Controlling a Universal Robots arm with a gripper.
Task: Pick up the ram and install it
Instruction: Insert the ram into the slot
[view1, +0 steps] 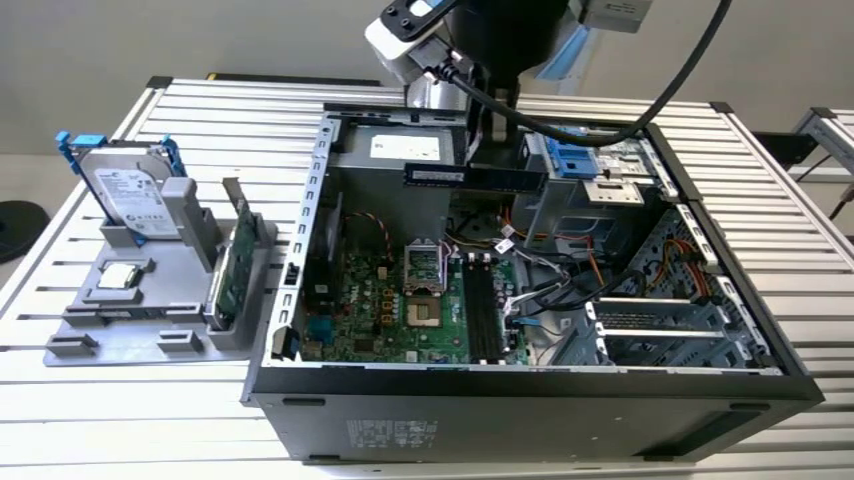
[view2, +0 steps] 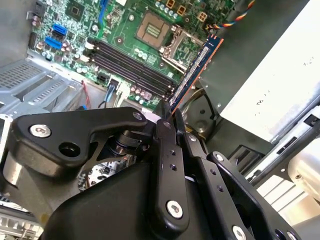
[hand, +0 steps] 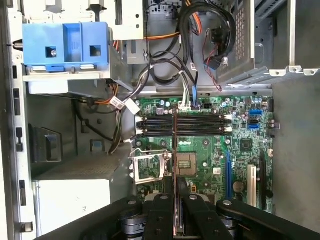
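Note:
My gripper (view1: 485, 150) hangs over the back of the open computer case (view1: 307, 230), shut on the ram (view1: 497, 179). The ram is a thin dark stick with a small white label, held level above the motherboard (view1: 380, 290). In both wrist views it runs edge-on out from between the black fingers (view2: 165, 131). It appears as a narrow blue-edged strip (view2: 197, 67) in the second wrist view and as a thin line (hand: 175, 145) in the first. The black memory slots (hand: 186, 125) (view2: 131, 66) (view1: 481, 310) lie below it, apart from the stick.
At the exterior view's left, a grey holder (view1: 80, 345) carries a silver hard drive with blue rails (view1: 130, 195), a green expansion card (view1: 235, 272) and a small chip (view1: 120, 277). Cables (hand: 190, 55), a blue drive bracket (hand: 65, 45) and the processor socket (hand: 185, 164) surround the slots.

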